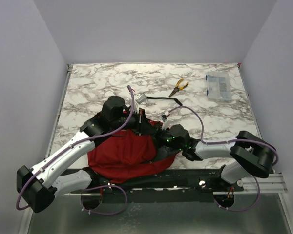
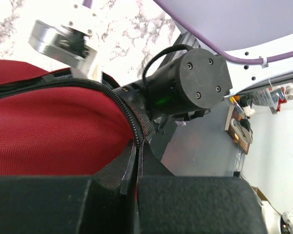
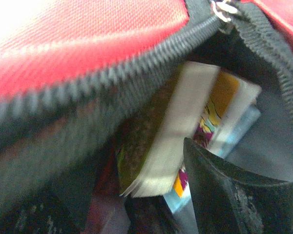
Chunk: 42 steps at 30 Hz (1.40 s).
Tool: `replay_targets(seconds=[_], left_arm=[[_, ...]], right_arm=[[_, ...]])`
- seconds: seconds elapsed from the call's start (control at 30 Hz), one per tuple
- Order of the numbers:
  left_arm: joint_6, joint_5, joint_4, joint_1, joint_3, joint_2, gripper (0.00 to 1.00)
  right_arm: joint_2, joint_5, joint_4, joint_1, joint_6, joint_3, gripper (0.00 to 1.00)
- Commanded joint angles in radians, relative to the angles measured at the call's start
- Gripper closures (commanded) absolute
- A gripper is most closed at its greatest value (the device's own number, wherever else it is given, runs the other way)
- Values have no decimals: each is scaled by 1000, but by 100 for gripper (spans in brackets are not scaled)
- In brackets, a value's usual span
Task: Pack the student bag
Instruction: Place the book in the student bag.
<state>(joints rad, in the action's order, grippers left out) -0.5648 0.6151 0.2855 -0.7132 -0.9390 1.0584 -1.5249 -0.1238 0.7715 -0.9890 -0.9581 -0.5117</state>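
Books going in. Left gripper clamps bag at zipper, holding mouth open. Right gripper inside, beside books mid-frame; its jaws are open. Next, likely: withdraw clear of zipper.

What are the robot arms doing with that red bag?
They are packing a red backpack that lies on the marble table. The left gripper is pinched shut on the zipper edge and holds the opening up. The right gripper reaches into the opening, right next to some books that are already inside. It is not gripping them. The pliers and a plastic box sit at the far side of the table, away from both arms.
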Motion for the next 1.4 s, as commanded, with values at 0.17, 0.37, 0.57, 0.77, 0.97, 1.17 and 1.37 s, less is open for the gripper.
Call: replay_targets(seconds=[0.17, 0.37, 0.57, 0.77, 0.97, 1.17, 1.37], left_arm=[[-21, -109, -58, 17, 69, -86, 100], [-61, -134, -55, 28, 57, -19, 100], [-52, -104, -36, 32, 2, 84, 100], [-22, -65, 40, 32, -136, 236, 100], [5, -73, 194, 32, -288, 383, 100], [25, -98, 242, 32, -317, 395, 77], [71, -213, 315, 45, -295, 303, 47]], right_arm=[[307, 155, -421, 14, 155, 51, 19], [555, 230, -753, 42, 187, 38, 18], [780, 254, -1058, 41, 318, -45, 20], [742, 133, -1092, -3, 462, -167, 27], [694, 158, -1056, -158, 535, -259, 30], [586, 87, -1000, -200, 557, -248, 34], [480, 96, -981, -277, 583, -274, 37]])
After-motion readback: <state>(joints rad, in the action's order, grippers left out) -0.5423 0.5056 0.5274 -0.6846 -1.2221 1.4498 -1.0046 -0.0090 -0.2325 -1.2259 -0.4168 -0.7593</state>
